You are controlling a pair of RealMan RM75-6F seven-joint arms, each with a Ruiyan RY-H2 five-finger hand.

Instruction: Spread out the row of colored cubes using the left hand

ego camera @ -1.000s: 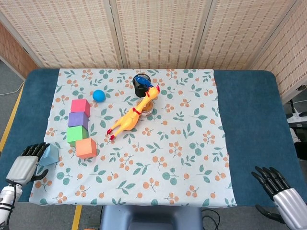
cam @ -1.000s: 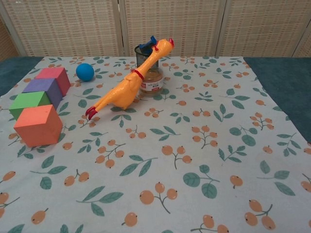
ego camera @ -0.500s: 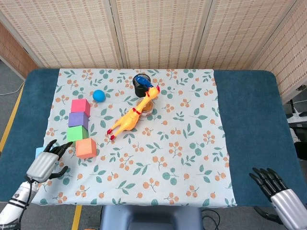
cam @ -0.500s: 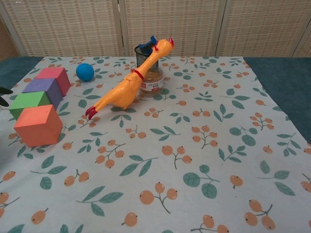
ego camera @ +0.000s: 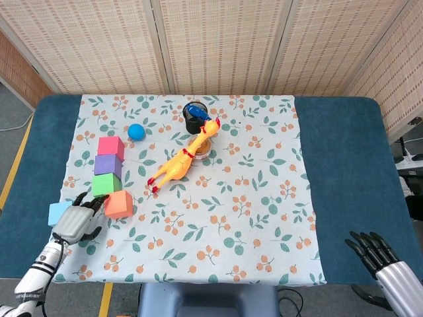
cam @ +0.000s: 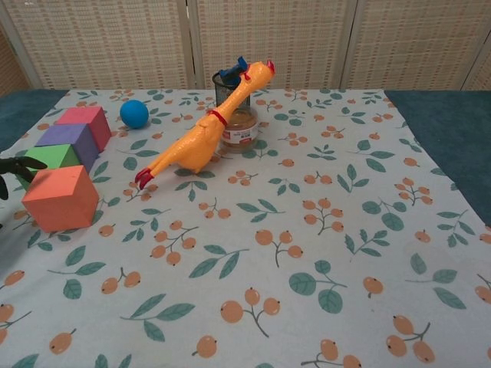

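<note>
Starting at the far left of the head view, a light blue cube (ego camera: 58, 212) lies at the left edge of the floral tablecloth (ego camera: 251, 218). Right beside it the left robot hand (ego camera: 76, 220) hovers low with its dark fingers (ego camera: 92, 201) spread apart and holding nothing; the fingertips reach toward the gap between the green and orange cubes, and I cannot tell whether they touch either one. In the chest view only those fingertips (cam: 17, 165) show at the left edge, just beside the orange cube.

Next comes the row of colored cubes on the left part of the cloth, running from far to near: a pink cube (ego camera: 111, 146) at the back, a purple cube (ego camera: 108, 164) pressed against it, a green cube (ego camera: 106, 184) touching the purple one, and an orange cube (ego camera: 119, 204) nearest the robot, set slightly to the right of the line and close against the green one.

A small blue ball (ego camera: 136, 131) sits just beyond and to the right of the pink cube. Further right, a yellow rubber chicken (ego camera: 182, 162) leans with its head up against a small glass jar (cam: 239, 130), and a black mesh cup (ego camera: 195, 119) holding something blue stands directly behind the jar.

At the bottom right corner, the right robot hand (ego camera: 386, 266) rests off the cloth, well apart from everything, its fingers slightly spread and empty.
</note>
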